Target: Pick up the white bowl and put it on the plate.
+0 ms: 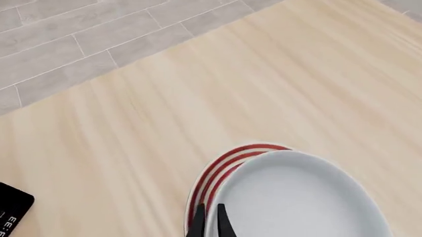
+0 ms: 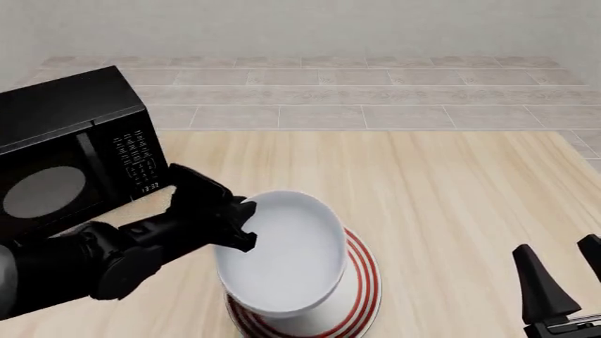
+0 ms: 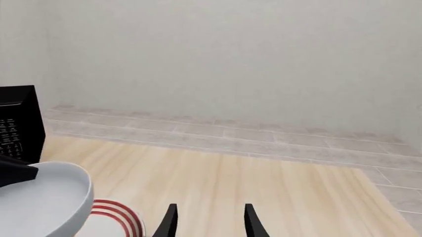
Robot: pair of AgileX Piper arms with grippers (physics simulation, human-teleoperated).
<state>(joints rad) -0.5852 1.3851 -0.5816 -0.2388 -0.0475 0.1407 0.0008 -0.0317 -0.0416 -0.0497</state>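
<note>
My left tool (image 2: 246, 224) is clamped on the white bowl's (image 2: 281, 257) rim, above the plate (image 2: 364, 285). I should centre it, lower gently, then release. My right tool (image 2: 561, 271) sits spread, idle.

The white bowl (image 2: 281, 257) looks smooth and glossy, like glazed ceramic, and the plate (image 2: 362, 292) under it has the same smooth finish with painted red rings. Both rest on a table (image 2: 441, 190) of pale, matt wood grain. Beside the bowl, the microwave (image 2: 70, 151) is black with a faint sheen.
</note>
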